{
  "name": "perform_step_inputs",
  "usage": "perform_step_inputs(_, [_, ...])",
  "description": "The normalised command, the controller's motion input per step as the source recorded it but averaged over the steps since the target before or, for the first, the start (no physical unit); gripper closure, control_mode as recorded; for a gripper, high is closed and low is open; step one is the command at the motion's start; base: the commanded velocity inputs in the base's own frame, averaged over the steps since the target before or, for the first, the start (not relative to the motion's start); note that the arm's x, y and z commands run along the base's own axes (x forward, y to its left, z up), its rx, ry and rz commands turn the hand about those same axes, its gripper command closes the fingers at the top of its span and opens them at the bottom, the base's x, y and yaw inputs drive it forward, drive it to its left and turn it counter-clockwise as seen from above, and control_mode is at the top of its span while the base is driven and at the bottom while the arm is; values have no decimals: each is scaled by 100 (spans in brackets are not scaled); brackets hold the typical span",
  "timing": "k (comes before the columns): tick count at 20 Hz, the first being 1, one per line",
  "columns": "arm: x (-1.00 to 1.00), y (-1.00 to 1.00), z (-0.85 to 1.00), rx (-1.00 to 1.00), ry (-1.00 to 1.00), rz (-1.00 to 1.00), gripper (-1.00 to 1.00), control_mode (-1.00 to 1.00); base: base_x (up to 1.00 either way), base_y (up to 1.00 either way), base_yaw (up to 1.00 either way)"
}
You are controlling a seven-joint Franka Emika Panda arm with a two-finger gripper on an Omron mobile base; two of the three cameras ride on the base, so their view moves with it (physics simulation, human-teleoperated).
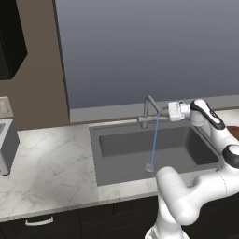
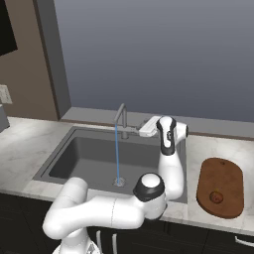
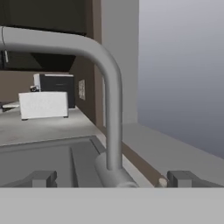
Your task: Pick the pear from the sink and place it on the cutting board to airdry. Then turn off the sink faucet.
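The pear point(image 2: 216, 197) lies on the cutting board point(image 2: 221, 174), on the counter right of the sink point(image 2: 84, 161); a sliver of the board point(image 1: 234, 132) also peeks out behind my arm. A thin blue stream of water point(image 1: 153, 140) runs from the sink faucet point(image 1: 149, 108) down to the drain point(image 2: 118, 182). My gripper point(image 1: 164, 112) hovers just right of the faucet point(image 2: 121, 118) at the basin's back rim, open, with nothing held. In the hand view its two fingertips point(image 3: 42, 178) flank the faucet's base, and the upright stem point(image 3: 113, 127) rises between them.
A grey appliance point(image 1: 6, 145) stands on the marble counter left of the sink point(image 1: 116, 144). The hand view shows a white box point(image 3: 43, 105) and a dark appliance point(image 3: 57, 85) far along that counter. A grey sill point(image 2: 208, 126) and wall close the back.
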Motion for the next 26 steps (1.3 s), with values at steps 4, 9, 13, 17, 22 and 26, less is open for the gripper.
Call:
perform_step_inputs(4, [8,0,-9,0,0,0,-100,-100,0,0,0])
perform_step_inputs(9, [11,0,-9,0,0,0,-100,-100,0,0,0])
perform_step_inputs(13, [14,0,-9,0,0,0,-100,-100,0,0,0])
perform_step_inputs(17, [15,-2,-10,0,0,0,-100,-100,0,0,0])
perform_step_inputs(22, [19,-5,-9,1,0,0,-100,-100,0,0,0])
perform_step_inputs(26, [18,-9,-8,1,0,0,-100,-100,0,0,0])
